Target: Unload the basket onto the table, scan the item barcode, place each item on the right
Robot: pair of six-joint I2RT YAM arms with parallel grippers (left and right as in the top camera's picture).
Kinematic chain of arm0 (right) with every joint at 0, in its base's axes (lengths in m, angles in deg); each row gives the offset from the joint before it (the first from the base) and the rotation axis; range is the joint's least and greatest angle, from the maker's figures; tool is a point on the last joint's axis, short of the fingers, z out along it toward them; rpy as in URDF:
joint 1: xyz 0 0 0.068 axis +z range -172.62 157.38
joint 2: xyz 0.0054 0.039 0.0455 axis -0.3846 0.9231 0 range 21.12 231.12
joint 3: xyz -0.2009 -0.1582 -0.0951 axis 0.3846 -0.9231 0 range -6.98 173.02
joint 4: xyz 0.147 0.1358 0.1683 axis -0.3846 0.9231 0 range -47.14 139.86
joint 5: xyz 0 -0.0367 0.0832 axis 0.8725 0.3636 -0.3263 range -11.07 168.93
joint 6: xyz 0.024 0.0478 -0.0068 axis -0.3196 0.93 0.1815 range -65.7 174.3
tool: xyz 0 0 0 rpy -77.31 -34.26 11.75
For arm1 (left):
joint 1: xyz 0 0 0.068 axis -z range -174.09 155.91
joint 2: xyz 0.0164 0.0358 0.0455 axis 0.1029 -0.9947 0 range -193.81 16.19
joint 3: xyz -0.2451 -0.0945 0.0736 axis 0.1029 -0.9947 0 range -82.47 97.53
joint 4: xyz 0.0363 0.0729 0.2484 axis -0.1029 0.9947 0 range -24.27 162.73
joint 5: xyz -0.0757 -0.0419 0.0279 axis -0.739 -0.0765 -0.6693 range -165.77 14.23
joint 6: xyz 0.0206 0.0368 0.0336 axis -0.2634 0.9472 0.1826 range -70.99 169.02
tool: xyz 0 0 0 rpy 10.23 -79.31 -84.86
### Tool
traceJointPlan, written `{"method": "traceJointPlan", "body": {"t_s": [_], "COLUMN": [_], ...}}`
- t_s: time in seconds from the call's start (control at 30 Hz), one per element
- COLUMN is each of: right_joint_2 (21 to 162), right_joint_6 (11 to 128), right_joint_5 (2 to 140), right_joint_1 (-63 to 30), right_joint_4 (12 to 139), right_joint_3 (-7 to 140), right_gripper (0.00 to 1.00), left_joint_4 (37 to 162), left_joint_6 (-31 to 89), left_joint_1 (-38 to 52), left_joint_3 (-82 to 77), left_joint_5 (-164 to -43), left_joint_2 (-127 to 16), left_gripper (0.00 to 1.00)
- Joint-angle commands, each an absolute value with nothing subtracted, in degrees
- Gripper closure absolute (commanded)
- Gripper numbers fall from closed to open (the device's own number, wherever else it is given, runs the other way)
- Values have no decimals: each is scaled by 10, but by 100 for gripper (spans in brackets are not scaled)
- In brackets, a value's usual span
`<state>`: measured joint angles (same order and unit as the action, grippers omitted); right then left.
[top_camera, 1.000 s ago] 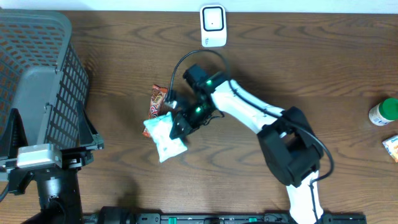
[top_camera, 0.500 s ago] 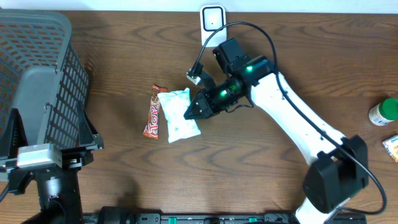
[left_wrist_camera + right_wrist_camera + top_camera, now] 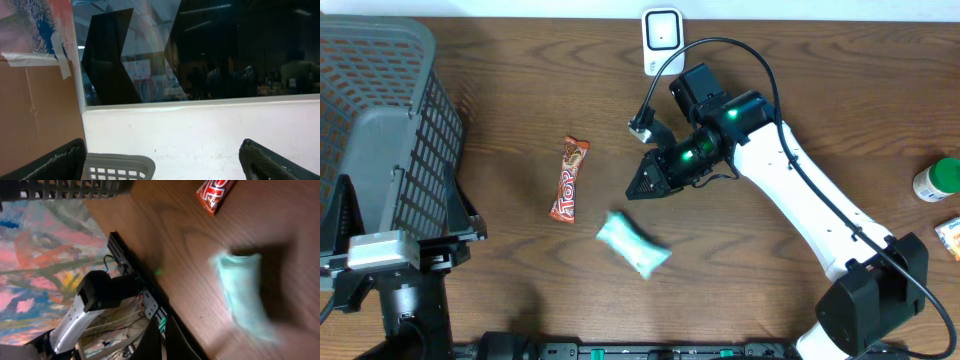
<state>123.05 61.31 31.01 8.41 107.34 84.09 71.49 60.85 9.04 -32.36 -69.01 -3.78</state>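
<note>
A pale teal packet (image 3: 633, 243) is loose in the air above the wooden table, tilted and blurred, apart from any gripper. In the right wrist view the packet (image 3: 245, 295) is a smear in front of the fingers. My right gripper (image 3: 633, 192) hangs above and slightly behind it, shut with nothing between its fingers (image 3: 164, 340). An orange candy bar (image 3: 569, 178) lies to the left, and the bar's end (image 3: 215, 194) shows in the right wrist view. The white scanner (image 3: 663, 40) stands at the table's far edge. My left gripper (image 3: 162, 165) is open and faces a white wall.
A grey mesh basket (image 3: 390, 30) fills the left side, and its rim (image 3: 117, 165) shows between the left fingers. A green-capped bottle (image 3: 937, 180) and a small packet (image 3: 950, 235) sit at the right edge. The left arm's base (image 3: 380, 260) stands at the front left.
The right gripper carried the teal packet up and right toward the scanner. The packet has since left the jaws and dropped toward the table below them. The left arm has not moved.
</note>
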Motion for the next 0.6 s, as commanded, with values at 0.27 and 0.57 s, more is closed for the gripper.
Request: {"method": "traceJointPlan", "body": {"t_s": [0.27, 0.57], "right_joint_2": [1226, 1284], "right_joint_6": [600, 647], "right_joint_5": [587, 598], "right_joint_1": [127, 156], "right_joint_4": [1047, 1034], "right_joint_3": [793, 760], "right_gripper": [1, 8], "left_joint_4": [713, 712], "left_joint_6": [605, 605], "left_joint_1": [88, 88], "left_joint_3": [-328, -328], "left_joint_5": [-693, -693], "left_joint_2": [-30, -30], "left_gripper": [2, 2]}}
